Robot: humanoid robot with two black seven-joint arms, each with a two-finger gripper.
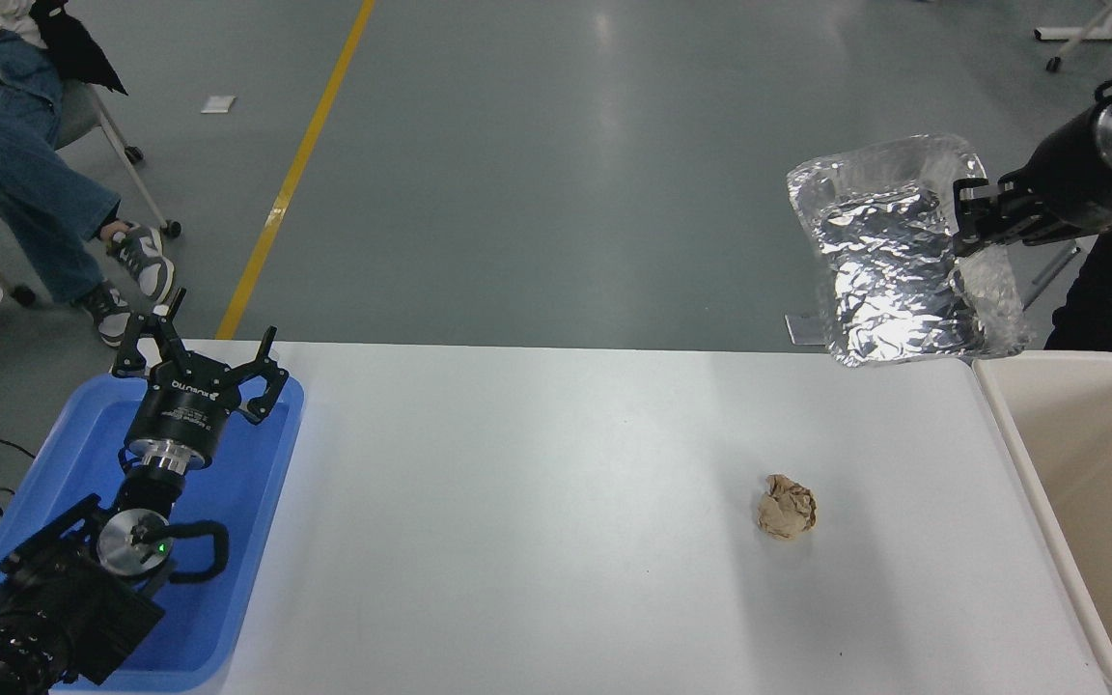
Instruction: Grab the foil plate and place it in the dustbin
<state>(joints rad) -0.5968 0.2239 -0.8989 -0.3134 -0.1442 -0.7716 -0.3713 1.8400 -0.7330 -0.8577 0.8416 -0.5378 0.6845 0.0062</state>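
The crinkled silver foil plate (889,256) hangs tilted in the air above the table's far right corner, its right rim pinched by my right gripper (963,220), which is shut on it. The arm reaches in from the upper right edge. The beige dustbin (1005,417) stands at the right edge of the table, just right of and below the plate. My left gripper (199,359) is parked open over the blue tray at the lower left.
A crumpled brown paper ball (787,506) lies on the white table (517,502) right of centre. A blue tray (247,483) sits at the left edge. One person sits at the far left; another in black stands at the right edge.
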